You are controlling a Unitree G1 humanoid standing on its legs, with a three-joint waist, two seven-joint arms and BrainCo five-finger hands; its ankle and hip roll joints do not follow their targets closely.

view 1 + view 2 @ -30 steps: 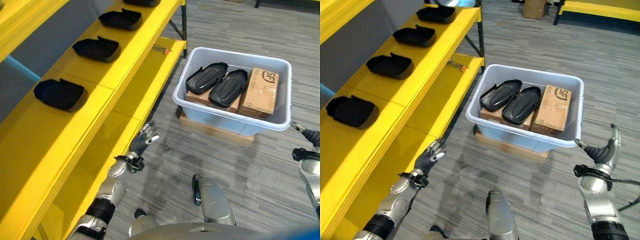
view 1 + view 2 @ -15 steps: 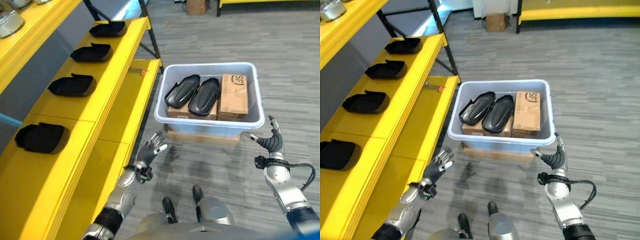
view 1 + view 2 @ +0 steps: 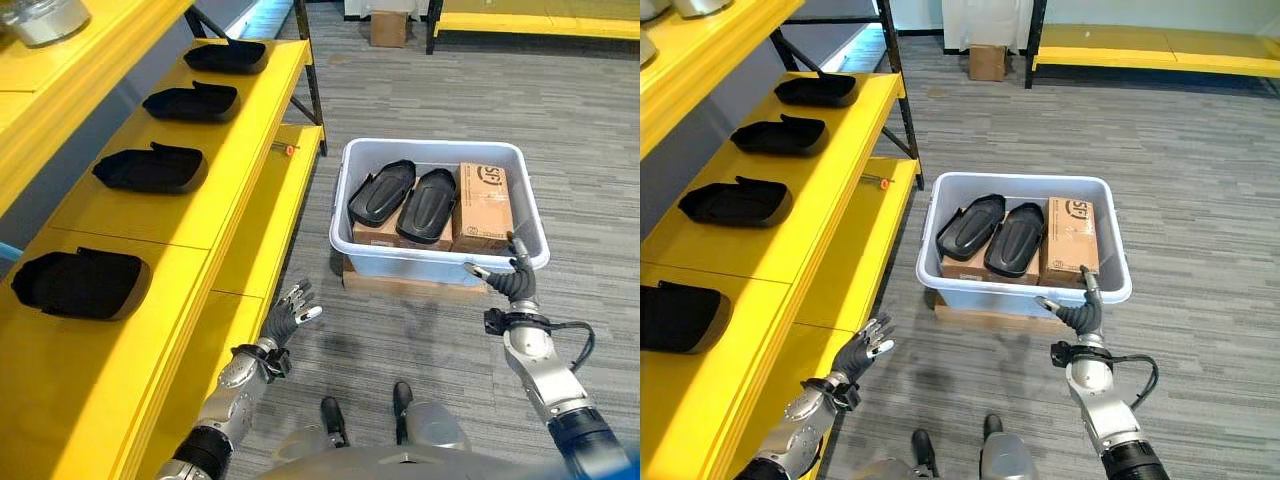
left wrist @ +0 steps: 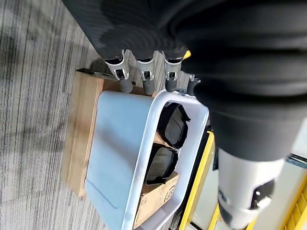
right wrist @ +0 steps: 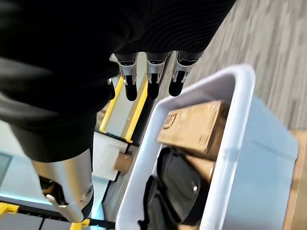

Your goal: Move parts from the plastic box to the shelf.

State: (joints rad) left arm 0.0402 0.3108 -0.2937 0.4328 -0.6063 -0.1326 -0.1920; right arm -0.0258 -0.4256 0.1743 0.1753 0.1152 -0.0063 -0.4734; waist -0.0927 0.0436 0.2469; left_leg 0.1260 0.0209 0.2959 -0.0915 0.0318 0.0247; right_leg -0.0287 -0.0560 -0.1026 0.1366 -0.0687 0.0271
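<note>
Two glossy black moulded plastic parts, long and rounded like shallow shells with raised ribs, are lying side by side inside the pale grey-blue plastic box, leaning across plain cardboard cartons at its left side. An upright brown cardboard carton with dark print is filling the box's right side, touching the nearer part. The box has smooth walls and a thick rolled rim, and it is sitting on a cardboard carton on the grey striped carpet floor. The left hand is hanging released with fingers spread beside the front edge of the lower tier of the smooth yellow metal shelf, holding nothing. The right hand is hovering just beside the box's near right corner, fingers straight and thumb out, grasping nothing; whether a fingertip is touching the rim I cannot tell. Four matt black tray-shaped parts are sitting in a row along the shelf's middle tier, well apart from each other. A small orange-tipped tool is lying near the far edge of the lower tier. A small brown cardboard box is standing on the floor farther back.
</note>
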